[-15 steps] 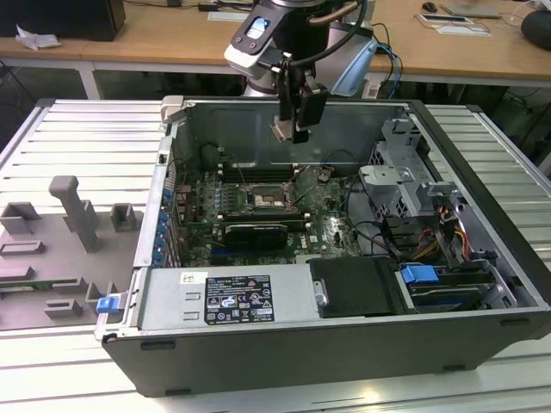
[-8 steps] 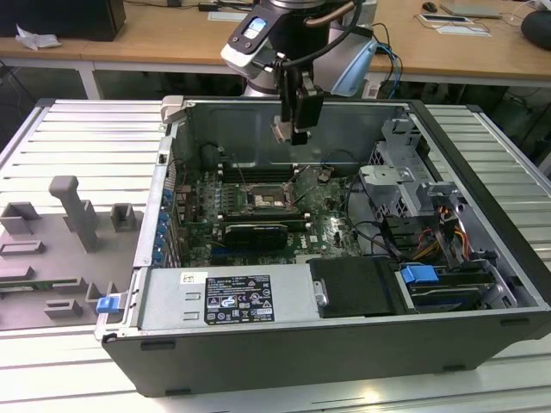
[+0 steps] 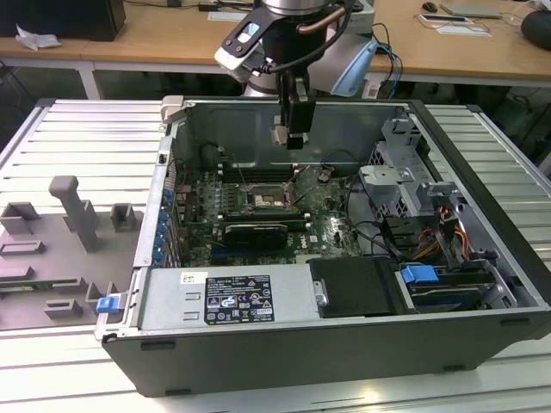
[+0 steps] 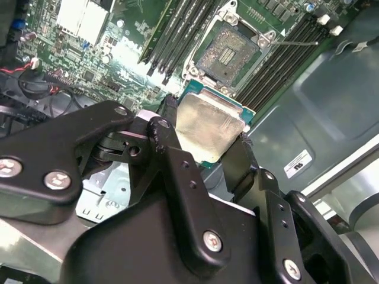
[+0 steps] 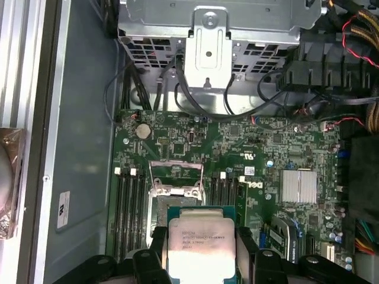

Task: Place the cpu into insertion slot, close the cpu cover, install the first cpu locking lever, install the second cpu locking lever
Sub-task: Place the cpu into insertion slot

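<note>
Above the open computer case (image 3: pixel 284 361) on the slatted bench (image 3: pixel 69 129), the pincer (image 4: pixel 207 135) hangs over the green board, pinching the cpu (image 5: pixel 199 248) by two opposite edges, and the silvery top sits nice and flat between the black fingers (image 4: pixel 170 151)! Down on the board the insertion slot (image 4: pixel 230 50) lies bare with its dark centre showing, well apart from the chip and flanked by the long memory slots (image 4: pixel 166 35). In the first wrist view the cpu cover (image 5: pixel 177 190) stands swung up off the slot, so the way in looks free, and a thin wire lever (image 4: pixel 299 42) lies out to one side. The step in hand, I'd say, is the placing itself, barely begun. Doing it well means bringing the chip squarely over the slot and turning the wrist until its edges run parallel with the silver rim. It should stay level and come straight down slowly, with no sliding across the contacts and no pressing, and the grip should loosen only once it rests flush all round
</note>
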{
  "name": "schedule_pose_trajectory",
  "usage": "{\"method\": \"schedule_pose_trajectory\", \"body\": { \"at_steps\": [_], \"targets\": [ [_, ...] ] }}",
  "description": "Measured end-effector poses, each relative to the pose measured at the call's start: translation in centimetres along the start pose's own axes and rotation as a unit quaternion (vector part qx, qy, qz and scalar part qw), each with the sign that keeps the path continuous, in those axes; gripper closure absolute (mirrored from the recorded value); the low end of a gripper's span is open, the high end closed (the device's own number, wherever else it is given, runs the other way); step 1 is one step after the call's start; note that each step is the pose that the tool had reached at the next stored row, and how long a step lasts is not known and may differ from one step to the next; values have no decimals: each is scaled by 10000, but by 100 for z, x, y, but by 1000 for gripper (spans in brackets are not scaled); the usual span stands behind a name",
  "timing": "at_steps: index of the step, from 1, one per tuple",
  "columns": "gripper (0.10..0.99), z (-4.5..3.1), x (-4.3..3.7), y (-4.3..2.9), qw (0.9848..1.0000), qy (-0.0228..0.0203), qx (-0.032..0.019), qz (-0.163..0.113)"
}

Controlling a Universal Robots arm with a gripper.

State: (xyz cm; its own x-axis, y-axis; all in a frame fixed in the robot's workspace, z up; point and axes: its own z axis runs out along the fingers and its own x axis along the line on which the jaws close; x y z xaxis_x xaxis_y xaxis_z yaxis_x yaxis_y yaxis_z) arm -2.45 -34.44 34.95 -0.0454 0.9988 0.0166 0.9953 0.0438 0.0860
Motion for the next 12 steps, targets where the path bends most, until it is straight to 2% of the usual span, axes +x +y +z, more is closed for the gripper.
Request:
{"method": "schedule_pose_trajectory", "body": {
  "at_steps": [8, 12],
  "targets": [
    [545, 50, -1, -5, 10000, -17, 1, -1],
    [545, 105, -2, -9, 10000, -18, 0, -1]
  ]
}}
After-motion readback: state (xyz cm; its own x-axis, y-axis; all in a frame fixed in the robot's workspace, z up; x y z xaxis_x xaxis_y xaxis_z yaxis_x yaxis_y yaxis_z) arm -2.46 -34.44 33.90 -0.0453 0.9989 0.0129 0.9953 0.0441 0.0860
